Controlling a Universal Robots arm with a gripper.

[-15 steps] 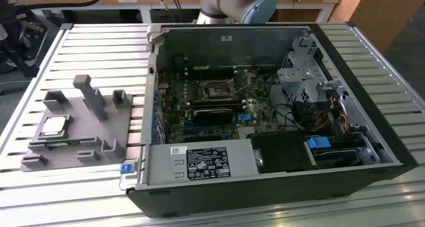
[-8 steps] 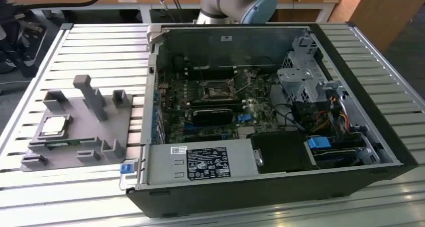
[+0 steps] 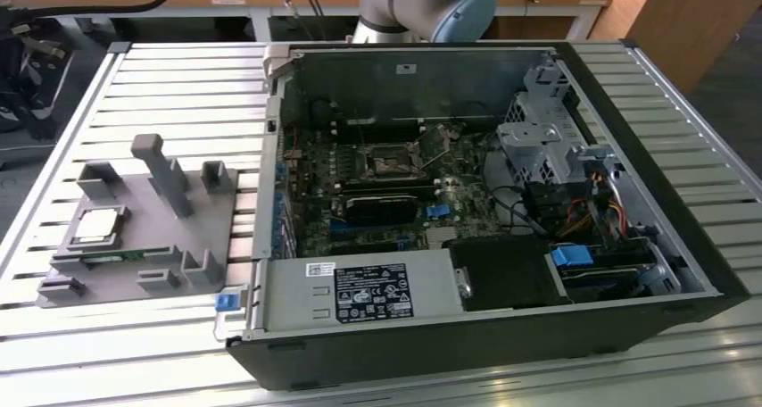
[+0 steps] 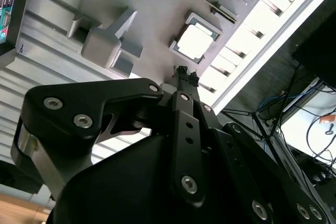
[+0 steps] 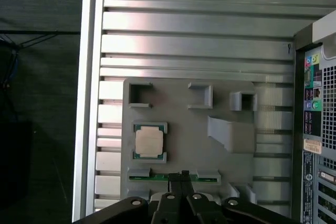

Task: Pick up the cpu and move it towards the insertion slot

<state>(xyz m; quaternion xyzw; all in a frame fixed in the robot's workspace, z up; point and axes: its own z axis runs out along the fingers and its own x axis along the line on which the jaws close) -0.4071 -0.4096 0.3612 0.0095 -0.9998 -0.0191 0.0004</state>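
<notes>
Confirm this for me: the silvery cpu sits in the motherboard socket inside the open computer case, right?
No. The cpu lies on the grey tray, outside the computer case on the exterior view's left, as the exterior view shows.

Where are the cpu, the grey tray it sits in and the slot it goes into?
the cpu (image 5: 149, 141): first wrist view, middle of its silvery top.
the grey tray (image 5: 184, 135): first wrist view, bare floor beside the cpu.
the insertion slot (image 3: 390, 163): exterior view, dark centre of the socket.
</notes>
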